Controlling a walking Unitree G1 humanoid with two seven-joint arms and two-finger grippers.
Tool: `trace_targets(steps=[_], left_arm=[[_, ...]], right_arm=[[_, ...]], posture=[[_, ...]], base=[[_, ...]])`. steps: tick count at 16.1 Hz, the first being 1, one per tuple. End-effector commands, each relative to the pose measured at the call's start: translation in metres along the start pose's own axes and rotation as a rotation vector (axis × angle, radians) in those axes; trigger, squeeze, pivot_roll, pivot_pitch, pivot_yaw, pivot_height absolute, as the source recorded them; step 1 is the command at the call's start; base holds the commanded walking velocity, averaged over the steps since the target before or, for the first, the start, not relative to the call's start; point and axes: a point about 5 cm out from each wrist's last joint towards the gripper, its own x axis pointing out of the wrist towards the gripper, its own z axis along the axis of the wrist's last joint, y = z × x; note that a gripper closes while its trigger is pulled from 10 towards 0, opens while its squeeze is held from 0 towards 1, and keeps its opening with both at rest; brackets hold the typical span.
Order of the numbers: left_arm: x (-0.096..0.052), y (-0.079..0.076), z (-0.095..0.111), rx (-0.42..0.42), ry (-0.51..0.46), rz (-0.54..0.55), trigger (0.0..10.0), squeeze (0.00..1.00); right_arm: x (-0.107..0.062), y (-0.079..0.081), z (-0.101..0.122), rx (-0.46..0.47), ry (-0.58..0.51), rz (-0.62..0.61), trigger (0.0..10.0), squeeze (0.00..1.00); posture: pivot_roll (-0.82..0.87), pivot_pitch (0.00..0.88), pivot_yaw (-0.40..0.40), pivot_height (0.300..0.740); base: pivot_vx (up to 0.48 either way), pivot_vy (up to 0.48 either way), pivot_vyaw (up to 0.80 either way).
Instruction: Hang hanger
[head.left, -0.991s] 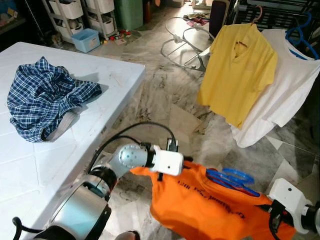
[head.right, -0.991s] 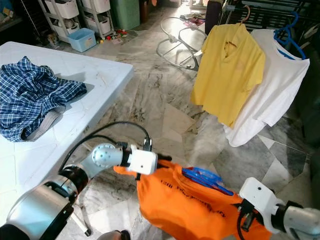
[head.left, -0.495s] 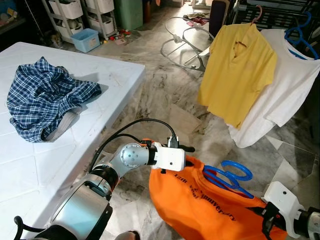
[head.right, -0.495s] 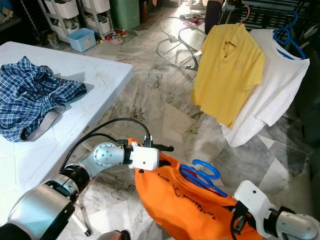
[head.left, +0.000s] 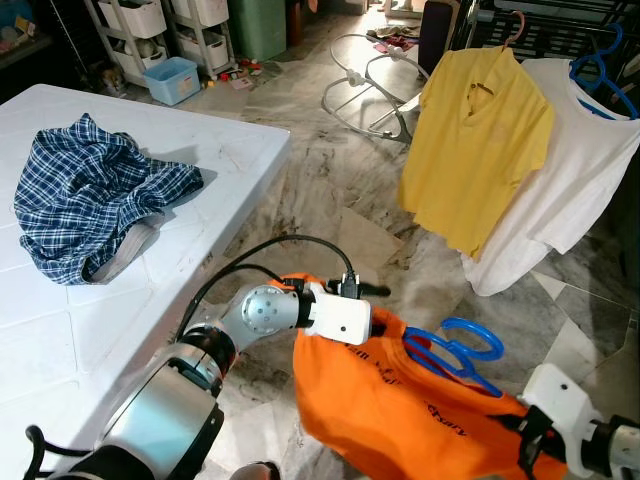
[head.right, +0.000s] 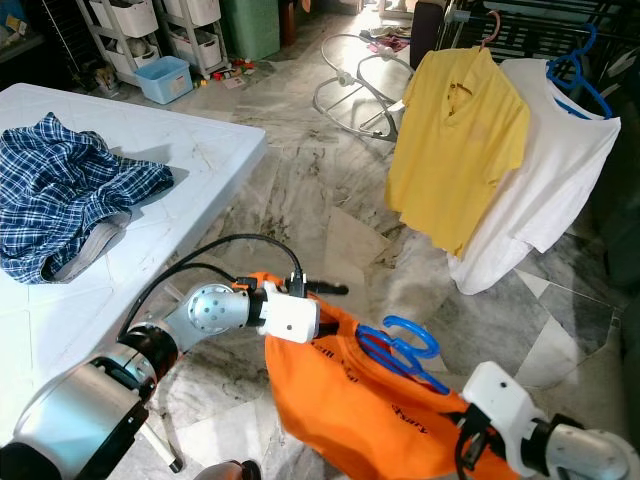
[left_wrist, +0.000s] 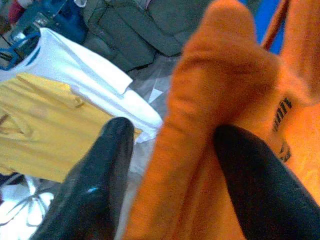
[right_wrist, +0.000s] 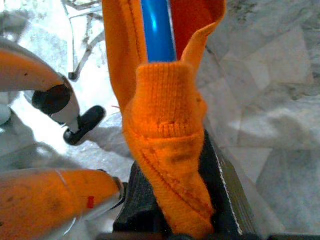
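With only the right jaws clenched on the orange shirt (head.left: 400, 420), we should keep it level and lift the blue hanger (head.left: 455, 350) toward the rack (head.left: 560, 25)

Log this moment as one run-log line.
left gripper: open around orange shirt | right gripper: shut on orange shirt | blue hanger: in collar | not yet hung

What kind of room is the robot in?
Probably a laundry or spare room in a home. A yellow shirt and a white shirt hang on a rack, a crumpled plaid shirt lies on a white table, and storage bins sit behind.
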Motion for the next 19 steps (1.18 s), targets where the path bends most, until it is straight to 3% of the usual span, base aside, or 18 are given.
trace_targets(steps=[1, 4, 8, 11, 15, 17, 19], left_arm=[[-0.001, 0.003, 0.001, 0.031, 0.004, -0.025, 10.0, 1.00], [-0.003, 0.006, 0.001, 0.107, 0.023, -0.042, 10.0, 1.00], [-0.004, 0.001, -0.001, 0.148, 0.034, -0.103, 10.0, 1.00], [-0.006, 0.003, -0.004, 0.106, 0.047, -0.056, 10.0, 1.00], [-0.010, 0.009, -0.013, -0.092, 0.075, 0.115, 10.0, 1.00], [-0.013, 0.008, -0.021, -0.204, 0.102, 0.216, 10.0, 1.00], [-0.016, 0.002, -0.033, -0.397, 0.148, 0.367, 10.0, 1.00]], right_arm=[[0.002, 0.004, 0.002, -0.007, -0.005, 0.014, 0.0, 0.00], [0.005, 0.008, -0.009, 0.014, 0.050, 0.027, 0.0, 0.00], [0.011, 0.011, -0.012, 0.029, 0.059, -0.001, 0.0, 0.00], [0.015, 0.010, -0.020, 0.061, 0.084, -0.079, 0.0, 0.00], [0.021, 0.016, -0.026, 0.129, 0.075, -0.154, 0.0, 0.00], [0.026, 0.017, -0.030, 0.195, 0.062, -0.253, 0.0, 0.00], [0.033, 0.016, -0.030, 0.309, 0.012, -0.388, 0.0, 0.00]], posture=[[-0.09, 0.062, 0.023, 0.740], [-0.08, 0.061, 0.027, 0.740], [-0.09, 0.062, 0.034, 0.740], [-0.09, 0.063, 0.035, 0.740], [-0.09, 0.063, 0.037, 0.740], [-0.09, 0.059, 0.032, 0.740], [-0.09, 0.057, 0.029, 0.740]], base=[[0.000, 0.000, 0.00], [0.000, 0.000, 0.00], [0.000, 0.000, 0.00], [0.000, 0.000, 0.00], [0.000, 0.000, 0.00], [0.000, 0.000, 0.00], [0.000, 0.000, 0.00]])
